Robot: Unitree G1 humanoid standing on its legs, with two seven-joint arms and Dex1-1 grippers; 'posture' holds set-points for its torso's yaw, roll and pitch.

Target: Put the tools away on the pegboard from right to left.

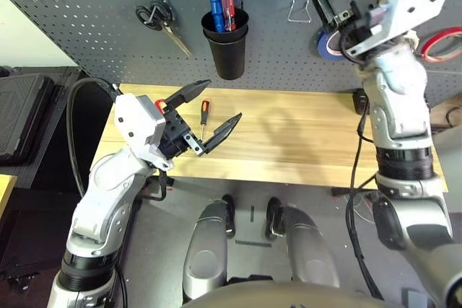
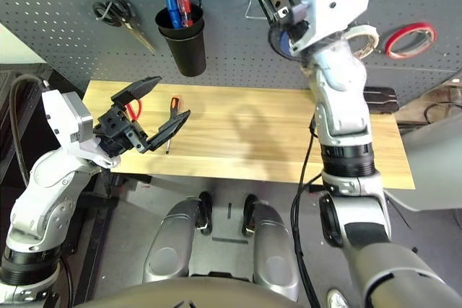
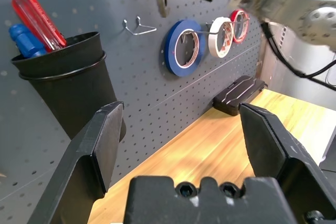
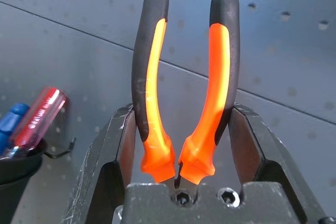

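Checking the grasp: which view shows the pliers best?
Right wrist view: the pliers fill it, both orange-and-black handles clamped between the right gripper jaws. Both eye views catch just an orange handle tip at the top edge; left wrist view shows a small part near the pegboard.

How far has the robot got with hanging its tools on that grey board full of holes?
Done: the white tape roll hangs on the dark grey pegboard. In hand: the right gripper is shut on the orange-and-black-handled pliers, raised in front of the board. Left: the thin screwdriver with an orange-and-black handle lies on the wooden table, and something red shows behind the open left gripper, too hidden to tell.
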